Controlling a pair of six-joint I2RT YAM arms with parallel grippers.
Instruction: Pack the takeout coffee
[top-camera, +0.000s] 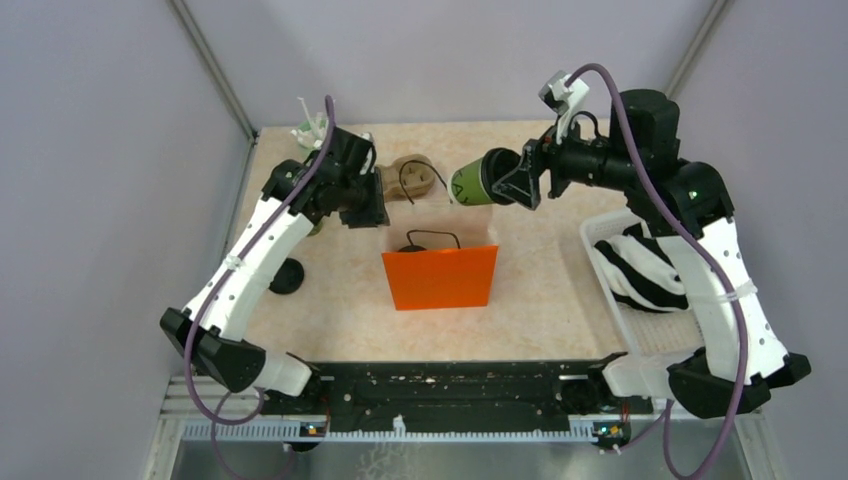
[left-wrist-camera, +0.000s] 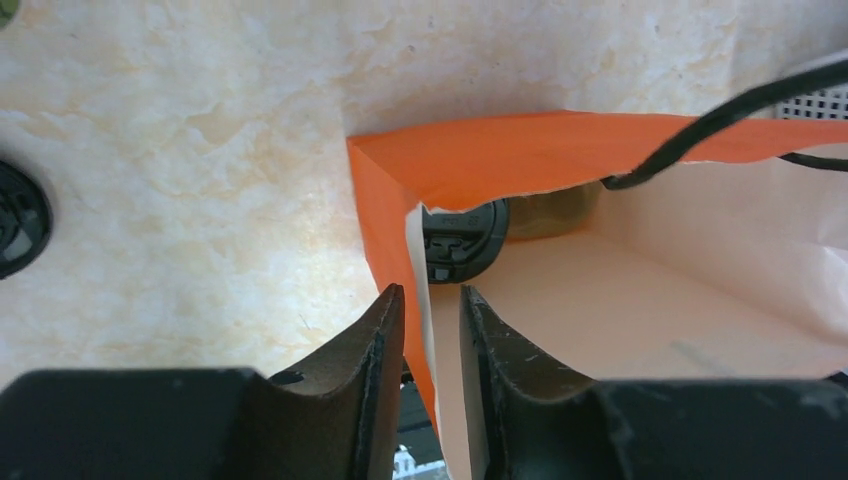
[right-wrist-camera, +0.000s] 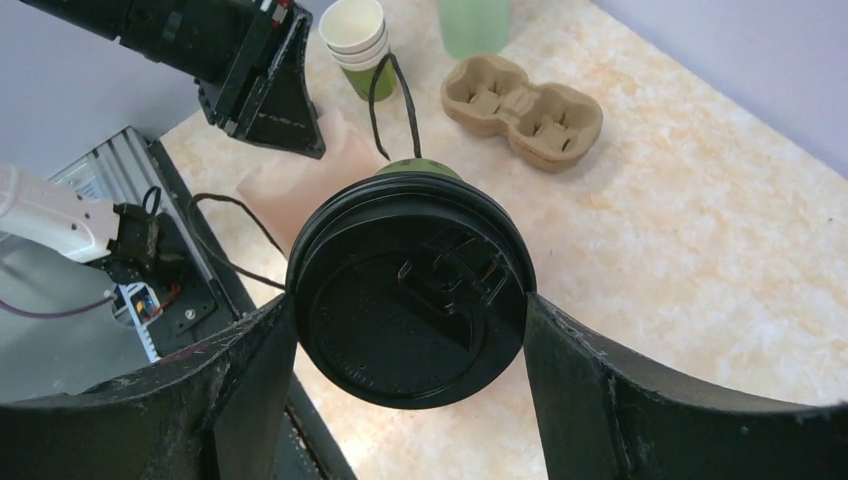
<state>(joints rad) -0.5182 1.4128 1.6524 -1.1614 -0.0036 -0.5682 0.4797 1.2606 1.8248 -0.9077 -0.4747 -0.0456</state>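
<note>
1. The right hand (right-wrist-camera: 408, 322) grips the coffee cup (top-camera: 468, 184) between its fingers, by the black lid (right-wrist-camera: 405, 285) — cup tipped sideways.
2. The left hand (left-wrist-camera: 432, 300) — closing on the edge of the orange bag (left-wrist-camera: 520, 155).
3. Past the right hand, a cardboard carrier (right-wrist-camera: 522, 110) sits on the table (right-wrist-camera: 700, 250).

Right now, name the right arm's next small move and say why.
Probably lower the right tool to ease the takeout coffee into the orange paper bag: the cup hangs tilted above the bag's open mouth, and the left tool is closing on the bag's edge to hold it open.
</note>
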